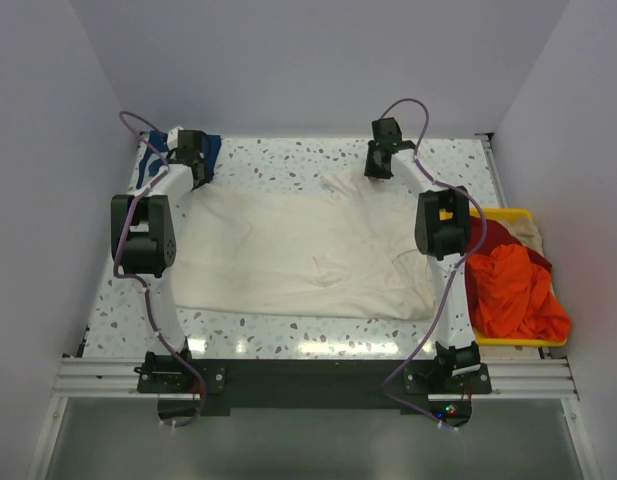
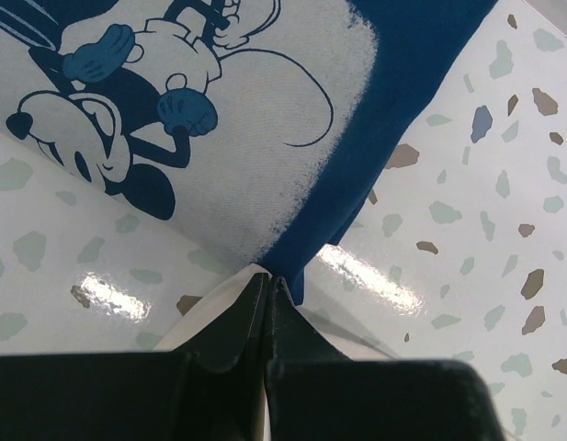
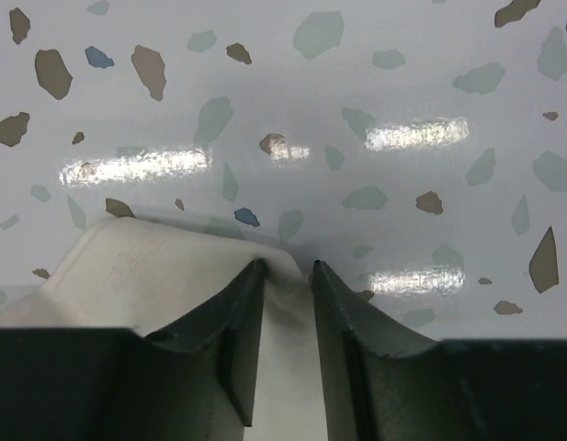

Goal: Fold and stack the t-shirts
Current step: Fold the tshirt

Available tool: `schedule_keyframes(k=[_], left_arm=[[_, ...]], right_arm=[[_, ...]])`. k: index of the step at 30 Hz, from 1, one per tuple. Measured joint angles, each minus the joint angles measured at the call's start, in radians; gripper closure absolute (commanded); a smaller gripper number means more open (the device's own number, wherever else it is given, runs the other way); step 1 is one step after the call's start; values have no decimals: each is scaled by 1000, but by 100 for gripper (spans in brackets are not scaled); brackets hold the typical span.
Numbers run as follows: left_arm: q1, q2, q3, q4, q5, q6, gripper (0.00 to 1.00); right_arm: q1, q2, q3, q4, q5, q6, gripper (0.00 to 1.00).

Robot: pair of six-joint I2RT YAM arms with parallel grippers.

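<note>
Cream t-shirt (image 1: 288, 255) lies spread flat mid-table, long axis left to right, its body toward the arm bases from both sets of jaws. We have both arms reaching over it to its far edge.

Left gripper (image 2: 267, 283): jaws pressed together with no gap, cream cloth showing on either side of the tips. We read that as a pinch on a thin edge at the far-left corner. The navy t-shirt (image 2: 421, 83) with white print sits just beyond those tips, its corner touching or overlapping the cream edge; we can't tell which.

Right gripper (image 3: 288, 271): jaws nearly closed, with a fold of cream cloth bunched between them, bare table (image 3: 292, 110) beyond. It is closing on the far edge near the right end.

Key relation: both pinch points sit on the same far long edge, well apart, with the rest of the cream t-shirt on the near side. Our call is that the fold drags that edge toward the bases, both arms level. Risk: the left side snags the navy corner.

Orange-red t-shirt (image 1: 513, 285) and beige t-shirt (image 1: 533, 232) sit in the yellow bin (image 1: 508, 213) at the right, unfolded.
</note>
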Motion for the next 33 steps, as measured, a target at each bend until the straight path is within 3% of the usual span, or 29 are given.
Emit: schedule_keyframes(k=[6,7,33], left_arm=[[0,0,0,1,6,0,100],[0,0,0,1,8,0,100],[55,42,126,0,41,26,100]], right_arm=[[-1,-1,-11,16,-12,-5,92],[-1,-1,-12,18,-11,-5,100],[-47,-128,-37,48,68,-16,100]])
